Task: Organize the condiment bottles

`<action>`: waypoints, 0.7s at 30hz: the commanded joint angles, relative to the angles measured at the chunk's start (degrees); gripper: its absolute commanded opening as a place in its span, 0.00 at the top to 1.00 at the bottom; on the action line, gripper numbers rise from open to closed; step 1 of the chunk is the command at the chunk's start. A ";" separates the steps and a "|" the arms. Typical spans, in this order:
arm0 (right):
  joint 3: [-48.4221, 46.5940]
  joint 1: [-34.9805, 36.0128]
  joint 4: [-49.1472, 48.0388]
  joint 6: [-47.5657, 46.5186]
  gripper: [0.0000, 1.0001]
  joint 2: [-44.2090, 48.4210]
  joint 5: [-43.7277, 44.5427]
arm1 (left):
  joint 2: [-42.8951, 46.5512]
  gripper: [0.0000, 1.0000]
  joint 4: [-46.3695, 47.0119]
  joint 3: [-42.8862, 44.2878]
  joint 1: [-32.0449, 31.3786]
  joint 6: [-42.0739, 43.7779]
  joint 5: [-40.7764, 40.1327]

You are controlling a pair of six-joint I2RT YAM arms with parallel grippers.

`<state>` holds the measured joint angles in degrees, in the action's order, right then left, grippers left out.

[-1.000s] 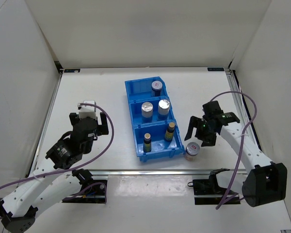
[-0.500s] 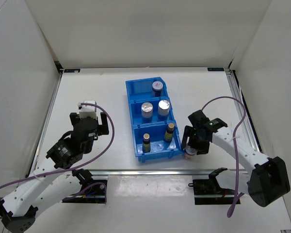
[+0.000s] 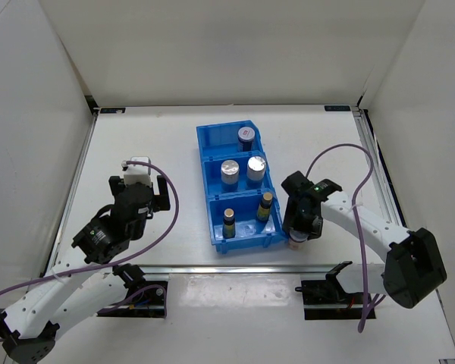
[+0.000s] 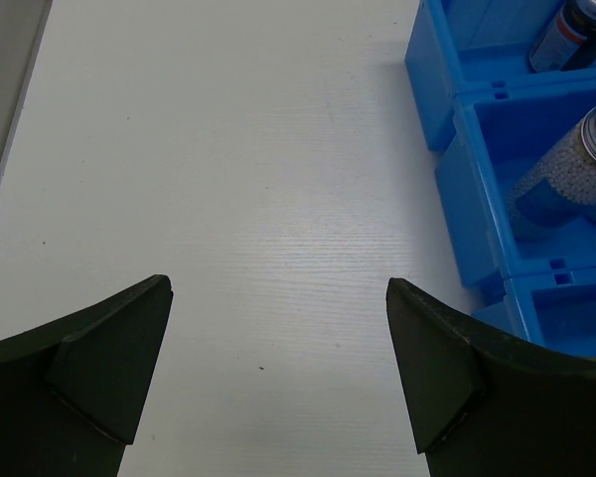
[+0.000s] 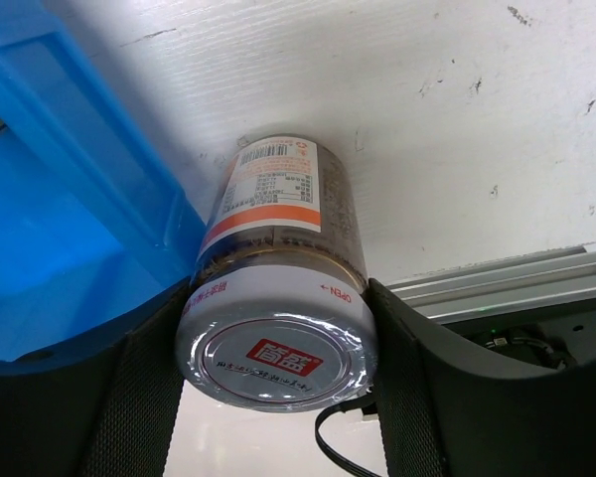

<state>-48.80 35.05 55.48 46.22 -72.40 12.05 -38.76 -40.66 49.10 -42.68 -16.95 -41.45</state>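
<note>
Silver-lidded jar (image 5: pixel 276 214) stands on the worktop (image 3: pixel 152 136) near its near edge, touching the near-right corner of the blue bin (image 3: pixel 210 199). Right gripper (image 3: pixel 299 233) is clamped around its lid, fingers (image 5: pixel 129 397) pressing both sides. The jar is not lifted yet.

Left gripper (image 4: pixel 278 288) is spread open with nothing in it, over bare worktop left of the bin.

In the bin:
- **Near compartment:** two slim dark bottles (image 3: pixel 230 220).
- **Middle compartment:** two white cylinders (image 3: pixel 230 171).
- **Far compartment:** one matching jar (image 3: pixel 245 136).

Step in hand: grasp of the last loose jar. Next is likely a release of the jar where it stands.

A second ago the right gripper hung open, beyond the jar. It has since come down over it. The left arm is unchanged.
</note>
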 commanded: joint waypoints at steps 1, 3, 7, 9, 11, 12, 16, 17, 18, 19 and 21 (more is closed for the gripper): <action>-1.30 0.89 2.17 1.24 0.45 -0.47 3.33 | 0.53 0.00 0.59 -0.32 -0.30 0.34 0.75; -2.09 0.90 3.83 1.24 0.54 0.15 4.11 | 0.53 0.00 0.59 -0.32 -0.30 0.34 0.76; -6.91 0.90 8.93 0.63 0.73 2.78 6.83 | 1.05 0.00 0.59 -0.32 -0.30 0.34 0.76; -12.42 0.90 13.06 -0.68 0.79 3.84 10.26 | 1.06 0.00 0.59 -0.32 -0.30 0.34 0.76; -16.84 0.90 16.39 -1.47 0.81 4.64 13.68 | 1.06 0.00 0.59 -0.32 -0.30 0.34 0.76; -19.21 0.90 16.93 -3.39 0.86 4.64 15.09 | 1.06 0.00 0.59 -0.32 -0.30 0.34 0.76; -30.99 0.37 16.94 -9.89 1.00 1.75 20.37 | 1.06 0.00 0.59 -0.32 -0.30 0.34 0.76; -35.19 0.37 16.42 -11.22 1.00 0.69 20.38 | 1.06 0.00 0.59 -0.32 -0.30 0.34 0.76; -37.14 0.37 14.58 -12.72 1.00 -1.32 20.99 | 1.06 0.00 0.59 -0.32 -0.30 0.34 0.76; -38.90 0.37 12.82 -14.82 1.00 -2.38 19.69 | 1.06 0.00 0.59 -0.32 -0.30 0.34 0.76; -44.24 0.37 8.44 -19.56 1.00 -6.06 17.40 | 1.06 0.00 0.59 -0.32 -0.30 0.34 0.76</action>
<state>-86.17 35.46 69.73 34.98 -74.15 28.10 -38.13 -40.66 49.10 -42.72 -16.95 -41.15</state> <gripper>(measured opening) 0.679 0.994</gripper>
